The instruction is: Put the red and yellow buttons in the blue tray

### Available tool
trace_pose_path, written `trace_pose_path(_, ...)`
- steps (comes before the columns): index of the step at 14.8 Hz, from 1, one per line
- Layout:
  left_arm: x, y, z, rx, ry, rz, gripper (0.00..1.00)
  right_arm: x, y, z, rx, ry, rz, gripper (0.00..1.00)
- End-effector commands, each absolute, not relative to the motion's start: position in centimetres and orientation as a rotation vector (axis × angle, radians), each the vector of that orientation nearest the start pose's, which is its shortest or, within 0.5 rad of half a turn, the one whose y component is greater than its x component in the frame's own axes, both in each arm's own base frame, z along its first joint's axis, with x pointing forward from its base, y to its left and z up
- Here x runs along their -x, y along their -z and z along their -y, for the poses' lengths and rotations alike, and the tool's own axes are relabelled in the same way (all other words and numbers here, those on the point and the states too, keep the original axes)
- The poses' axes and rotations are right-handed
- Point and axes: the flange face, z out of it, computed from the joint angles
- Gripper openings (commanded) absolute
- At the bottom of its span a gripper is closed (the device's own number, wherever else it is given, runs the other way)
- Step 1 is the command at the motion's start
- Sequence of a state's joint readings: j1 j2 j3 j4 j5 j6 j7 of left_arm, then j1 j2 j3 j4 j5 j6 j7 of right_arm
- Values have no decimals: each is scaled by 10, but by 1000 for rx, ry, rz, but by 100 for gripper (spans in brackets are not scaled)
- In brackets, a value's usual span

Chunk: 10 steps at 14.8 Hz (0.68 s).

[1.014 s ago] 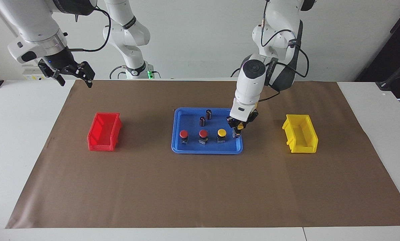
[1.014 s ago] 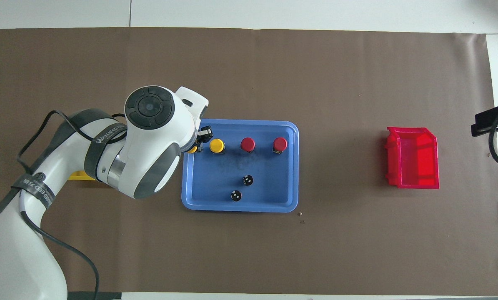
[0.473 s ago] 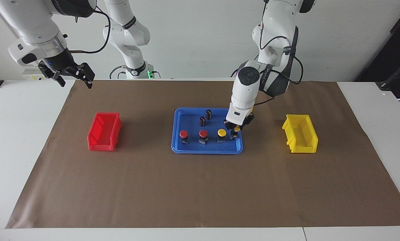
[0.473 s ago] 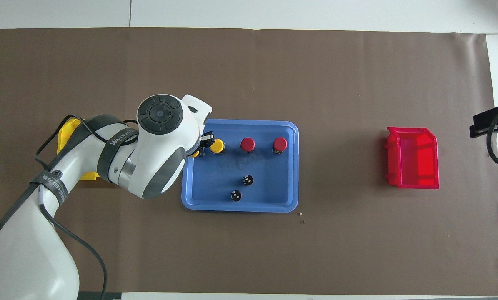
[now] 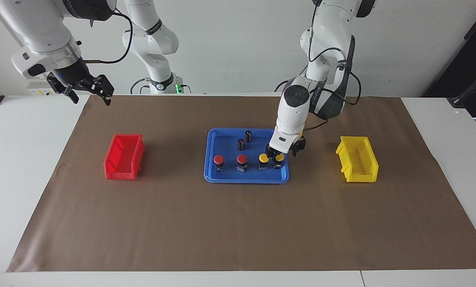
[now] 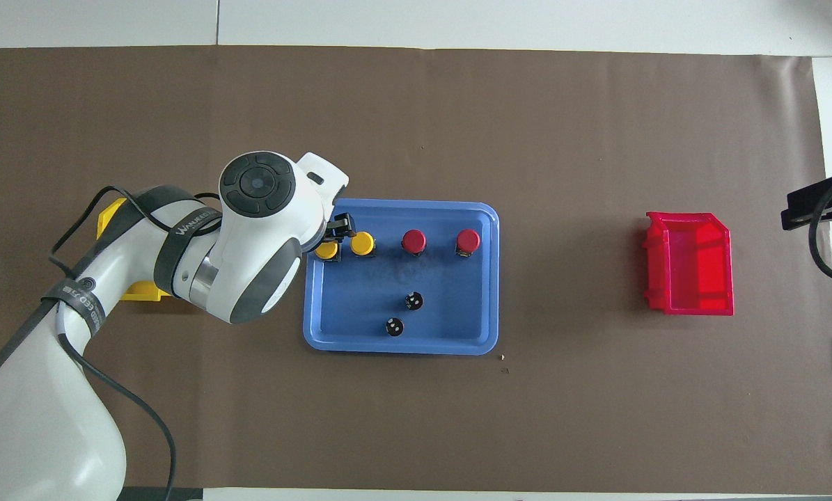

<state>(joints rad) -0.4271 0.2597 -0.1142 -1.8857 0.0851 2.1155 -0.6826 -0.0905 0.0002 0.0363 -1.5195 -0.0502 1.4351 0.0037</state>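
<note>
With the facing view first: shallow blue plastic tray (image 5: pixel 246 177) sits mid-mat, and all four dome-capped push buttons stand in it in one row along the rim farther from the robots: red button at the right arm's end (image 5: pixel 218 160), second red button (image 5: pixel 242 160), yellow button (image 5: pixel 264 159), yellow button at the left arm's end (image 5: pixel 279 158). Two dark cylinders with silvery tops (image 5: pixel 244 140) stand in the tray nearer the robots than the row. Left gripper (image 5: pixel 285 151) hangs just above the end yellow button, jaws spread, gripping nothing. Right gripper (image 5: pixel 87 89) waits high, off the tray toward the right arm's end; jaws look wide apart.

Overhead view: tray (image 6: pixel 402 346) holds the same row, both yellow caps (image 6: pixel 346 245) just beside each other. Left wrist covers the tray's end toward the small yellow plastic bin (image 6: pixel 120 264). Small red plastic bin (image 6: pixel 690 264) is well apart from the tray, toward the right arm's end.
</note>
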Motion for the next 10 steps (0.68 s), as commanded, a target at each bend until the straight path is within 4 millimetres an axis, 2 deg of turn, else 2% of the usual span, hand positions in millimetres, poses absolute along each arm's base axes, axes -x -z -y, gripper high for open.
trace_pose_path(1,-545,-409,295,3075,38,140,98,-538,-636,35,3185,-145,-61,100)
trace_pose_path(2,-556,-427,282,3094,42,205,100,-538,-636,35,3187,-145,-61,100)
trace_pose_path(3,-571,-447,254,3152,-19,359,100,-538,-636,36,3186,-145,-64,100)
trace_pose_path(4,-577,-474,234,3193,-73,393,100,-538,-636,36,3185,-145,-64,100)
trace_pose_path(7,-581,-524,206,3198,-115,153,100,-538,-636,36,3185,-143,-37,100)
trace_pose_path(10,-575,-563,152,3200,-121,-37,100,-537,-635,39,3184,-150,-42,100)
